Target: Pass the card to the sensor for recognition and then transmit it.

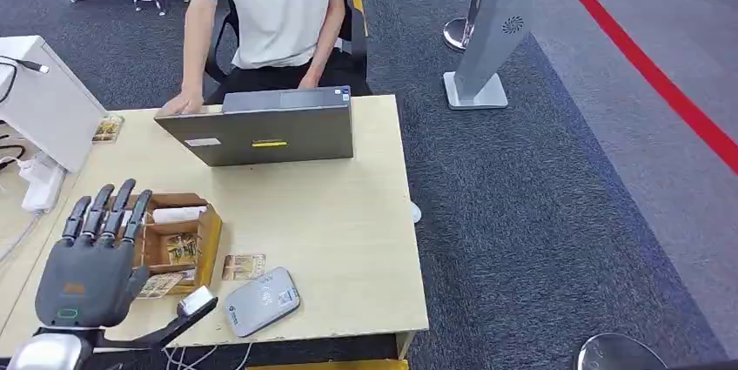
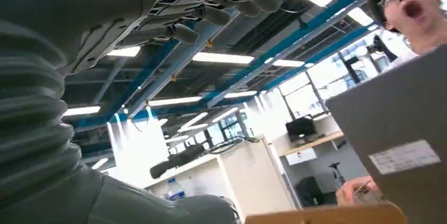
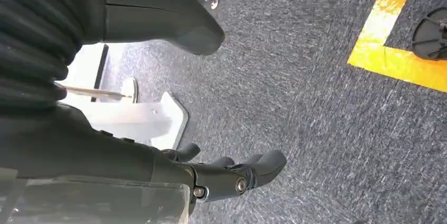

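My left hand hovers over the table's near left corner, palm down, fingers spread, holding nothing. From the left wrist camera its fingers also look empty. A wooden box with cards in it stands just right of the hand. One card lies flat on the table beside the box, and another card sticks out from under my hand. The grey sensor pad lies near the front edge, right of my thumb. My right hand hangs over the carpet, holding nothing, thumb apart from the fingers.
A person sits behind an open laptop at the table's far side, one hand on the table. A white unit with cables stands at the left, with a further card beside it. A grey stand is on the carpet to the right.
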Available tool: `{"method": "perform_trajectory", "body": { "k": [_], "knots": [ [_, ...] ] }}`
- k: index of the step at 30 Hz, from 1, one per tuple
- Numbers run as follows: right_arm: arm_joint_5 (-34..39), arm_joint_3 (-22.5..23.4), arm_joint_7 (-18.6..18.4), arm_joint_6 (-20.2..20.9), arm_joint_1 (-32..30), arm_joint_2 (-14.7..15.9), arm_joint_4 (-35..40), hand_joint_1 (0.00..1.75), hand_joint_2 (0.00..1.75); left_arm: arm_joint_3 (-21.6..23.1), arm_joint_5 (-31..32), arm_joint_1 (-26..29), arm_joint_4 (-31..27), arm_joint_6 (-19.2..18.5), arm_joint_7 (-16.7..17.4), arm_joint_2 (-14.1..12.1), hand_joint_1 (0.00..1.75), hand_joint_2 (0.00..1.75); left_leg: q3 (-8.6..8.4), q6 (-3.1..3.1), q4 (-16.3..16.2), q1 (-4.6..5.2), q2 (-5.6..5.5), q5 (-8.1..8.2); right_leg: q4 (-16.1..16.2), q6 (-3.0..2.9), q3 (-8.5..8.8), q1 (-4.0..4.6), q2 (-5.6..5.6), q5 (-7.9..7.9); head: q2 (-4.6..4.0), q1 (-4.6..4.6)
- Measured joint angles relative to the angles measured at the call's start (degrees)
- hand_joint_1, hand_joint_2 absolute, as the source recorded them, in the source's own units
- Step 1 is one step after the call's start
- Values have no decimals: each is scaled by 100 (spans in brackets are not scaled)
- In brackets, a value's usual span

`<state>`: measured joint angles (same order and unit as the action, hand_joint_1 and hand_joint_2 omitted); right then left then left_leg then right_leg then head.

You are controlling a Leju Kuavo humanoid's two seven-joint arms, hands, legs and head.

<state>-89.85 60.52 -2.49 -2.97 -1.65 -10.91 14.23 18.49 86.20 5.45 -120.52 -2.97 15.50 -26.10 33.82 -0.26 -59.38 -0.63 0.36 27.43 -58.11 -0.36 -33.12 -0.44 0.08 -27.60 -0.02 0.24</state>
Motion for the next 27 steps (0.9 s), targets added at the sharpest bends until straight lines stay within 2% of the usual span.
{"method": "perform_trajectory", "body": {
  "k": [8,13,18,27],
  "knots": [
    [0,103,-17,-17,15,-9,35,0,175,0,0,389,-11,-321,-22,101,0,175,-1,-1,1,-1,-2,0,0,-1,2,1,-2,-1,0,0],
    [2,118,-33,-20,23,-9,48,0,175,0,0,488,13,-579,229,149,0,175,-1,-1,1,-1,-2,-1,0,-1,3,0,-2,-1,0,-2],
    [0,120,-33,-37,25,-11,57,0,175,-2,0,547,77,-655,389,201,0,175,0,0,0,0,-3,0,0,-1,3,0,-3,-1,0,-2],
    [2,118,-41,-55,24,-11,61,0,175,-133,0,613,317,-673,337,404,0,175,-1,-1,1,0,-3,0,0,-1,3,0,-3,-1,0,0]
  ]
}}
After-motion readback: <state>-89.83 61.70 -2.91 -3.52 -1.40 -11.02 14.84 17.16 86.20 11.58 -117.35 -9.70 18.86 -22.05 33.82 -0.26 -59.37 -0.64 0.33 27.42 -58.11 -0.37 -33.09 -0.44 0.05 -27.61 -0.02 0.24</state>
